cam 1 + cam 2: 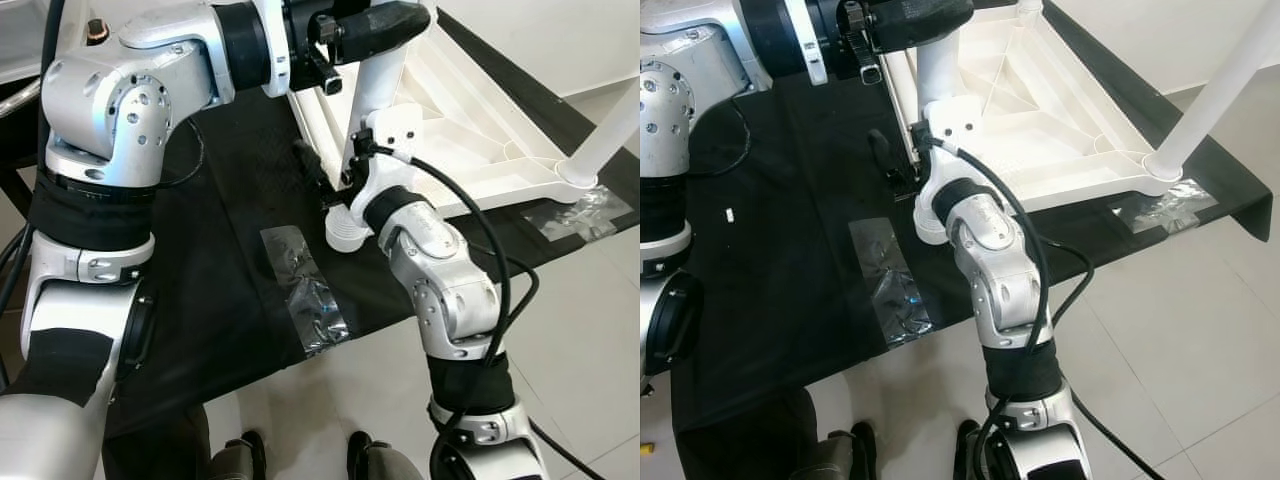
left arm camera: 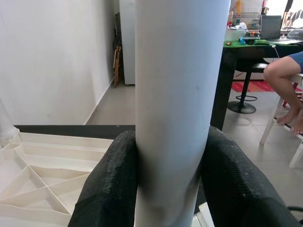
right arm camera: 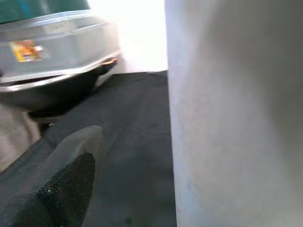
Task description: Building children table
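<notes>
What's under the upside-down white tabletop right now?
The tabletop lies on a black mat spread over the work table, with shiny tape at the mat's edge. Anything directly beneath the tabletop is covered.

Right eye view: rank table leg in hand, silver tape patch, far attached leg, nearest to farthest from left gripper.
From the left gripper:
1. White table leg: clamped between its fingers, upright at the tabletop's near corner.
2. Silver tape patch: on the black mat, toward the robot.
3. Far attached leg: at the tabletop's right corner.
</notes>
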### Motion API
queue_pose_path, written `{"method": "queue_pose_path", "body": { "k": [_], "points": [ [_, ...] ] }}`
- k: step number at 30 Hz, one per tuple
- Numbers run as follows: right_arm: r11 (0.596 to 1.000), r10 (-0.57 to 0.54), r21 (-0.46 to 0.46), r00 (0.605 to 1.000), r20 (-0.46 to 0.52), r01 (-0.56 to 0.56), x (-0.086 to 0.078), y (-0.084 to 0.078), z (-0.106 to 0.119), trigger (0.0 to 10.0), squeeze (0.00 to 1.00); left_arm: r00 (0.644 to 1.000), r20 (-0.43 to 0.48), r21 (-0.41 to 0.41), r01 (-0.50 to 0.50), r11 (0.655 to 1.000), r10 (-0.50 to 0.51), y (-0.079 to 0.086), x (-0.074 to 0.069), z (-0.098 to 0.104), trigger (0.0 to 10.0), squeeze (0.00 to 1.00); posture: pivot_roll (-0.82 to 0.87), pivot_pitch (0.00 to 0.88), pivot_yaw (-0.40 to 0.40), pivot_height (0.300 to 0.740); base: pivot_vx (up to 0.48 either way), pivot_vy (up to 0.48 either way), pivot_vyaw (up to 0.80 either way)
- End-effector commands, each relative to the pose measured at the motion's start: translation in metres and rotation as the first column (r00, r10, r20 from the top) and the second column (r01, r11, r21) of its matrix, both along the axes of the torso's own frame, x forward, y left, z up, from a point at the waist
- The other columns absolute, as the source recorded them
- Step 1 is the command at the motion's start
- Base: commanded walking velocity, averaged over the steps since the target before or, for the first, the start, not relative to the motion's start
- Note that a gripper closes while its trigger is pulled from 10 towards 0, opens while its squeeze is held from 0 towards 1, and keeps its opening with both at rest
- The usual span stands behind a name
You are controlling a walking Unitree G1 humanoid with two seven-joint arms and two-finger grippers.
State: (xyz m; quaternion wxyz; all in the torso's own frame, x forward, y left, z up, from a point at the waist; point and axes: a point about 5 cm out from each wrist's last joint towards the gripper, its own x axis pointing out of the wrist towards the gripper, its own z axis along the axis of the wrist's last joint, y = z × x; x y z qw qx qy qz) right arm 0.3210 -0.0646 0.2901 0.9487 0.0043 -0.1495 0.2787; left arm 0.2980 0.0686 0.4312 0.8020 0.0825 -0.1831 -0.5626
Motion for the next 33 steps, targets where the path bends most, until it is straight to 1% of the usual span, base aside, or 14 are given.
{"method": "queue_pose_path", "body": {
  "k": [1,2,9,13,14,15,16,17,21,22,23,28,31,33],
  "points": [
    [0.981,0.185,-0.065,0.981,0.063,-0.181,-0.004,0.004,0.016,10.0,0.71,0.989,0.009,0.069,0.150,0.986,-0.151,-0.018,-0.016,-0.002,0.0,0.00,0.08,0.230,0.000,0.740,0.000,0.000,0.00],
    [0.972,0.215,-0.115,0.973,0.079,-0.205,-0.002,-0.002,0.020,10.0,0.71,0.988,0.009,0.069,0.151,0.986,-0.152,-0.018,-0.016,-0.002,0.0,0.00,0.08,0.230,0.000,0.740,0.000,0.000,0.00],
    [0.926,0.303,-0.277,0.943,0.134,-0.258,0.007,-0.030,0.039,10.0,0.76,0.987,0.004,0.072,0.157,0.985,-0.158,-0.018,-0.016,-0.002,0.0,0.00,0.08,0.233,0.005,0.740,0.000,0.000,0.00],
    [0.908,0.336,-0.312,0.931,0.145,-0.279,0.009,-0.037,0.044,10.0,0.72,0.987,0.004,0.074,0.158,0.985,-0.159,-0.018,-0.016,-0.002,0.0,0.00,0.08,0.234,0.007,0.740,0.000,0.000,0.00],
    [0.892,0.359,-0.347,0.921,0.150,-0.291,0.012,-0.047,0.050,10.0,0.00,0.987,0.001,0.078,0.161,0.984,-0.162,-0.018,-0.016,-0.003,0.0,0.00,0.08,0.234,0.012,0.740,0.000,0.000,0.00],
    [0.892,0.359,-0.347,0.921,0.150,-0.291,0.012,-0.047,0.050,10.0,0.00,0.987,0.001,0.078,0.161,0.984,-0.162,-0.018,-0.016,-0.003,0.0,0.00,0.08,0.234,0.012,0.740,0.000,0.000,0.00],
    [0.856,0.410,-0.402,0.901,0.143,-0.326,0.017,-0.061,0.058,10.0,0.00,0.986,-0.003,0.083,0.168,0.982,-0.169,-0.018,-0.017,-0.003,0.0,0.00,0.09,0.234,0.017,0.740,0.000,0.000,0.00],
    [0.856,0.410,-0.402,0.901,0.143,-0.326,0.017,-0.061,0.058,10.0,0.00,0.986,-0.003,0.083,0.168,0.982,-0.169,-0.018,-0.017,-0.003,0.0,0.00,0.09,0.234,0.017,0.740,0.000,0.000,0.00],
    [0.784,0.528,-0.432,0.845,0.087,-0.445,0.016,-0.070,0.059,10.0,0.00,0.985,-0.005,0.086,0.175,0.981,-0.175,-0.017,-0.018,-0.003,0.0,0.00,0.09,0.234,0.022,0.740,0.000,0.000,0.00],
    [0.759,0.560,-0.447,0.825,0.077,-0.473,0.016,-0.072,0.060,4.6,0.00,0.984,-0.005,0.088,0.177,0.980,-0.177,-0.017,-0.018,-0.003,0.0,0.00,0.09,0.232,0.024,0.740,0.000,0.000,0.00],
    [0.745,0.579,-0.454,0.812,0.074,-0.489,0.017,-0.073,0.062,0.0,0.00,0.984,-0.005,0.089,0.179,0.980,-0.179,-0.017,-0.019,-0.003,0.0,0.00,0.09,0.232,0.024,0.740,0.000,0.000,0.00],
    [0.705,0.622,-0.472,0.781,0.054,-0.529,0.018,-0.075,0.063,0.0,0.00,0.983,-0.009,0.094,0.185,0.978,-0.185,-0.017,-0.019,-0.004,0.0,0.00,0.09,0.232,0.028,0.740,0.000,0.000,0.00],
    [0.641,0.676,-0.505,0.736,0.015,-0.578,0.017,-0.074,0.060,0.0,0.00,0.982,-0.012,0.100,0.191,0.977,-0.190,-0.015,-0.020,-0.005,0.0,0.00,0.09,0.232,0.031,0.740,0.000,0.000,0.00],
    [0.633,0.682,-0.510,0.732,0.009,-0.583,0.017,-0.075,0.060,0.0,0.00,0.981,-0.012,0.101,0.191,0.976,-0.191,-0.015,-0.020,-0.005,0.0,0.00,0.09,0.232,0.032,0.740,0.000,0.000,0.00]
  ]
}}
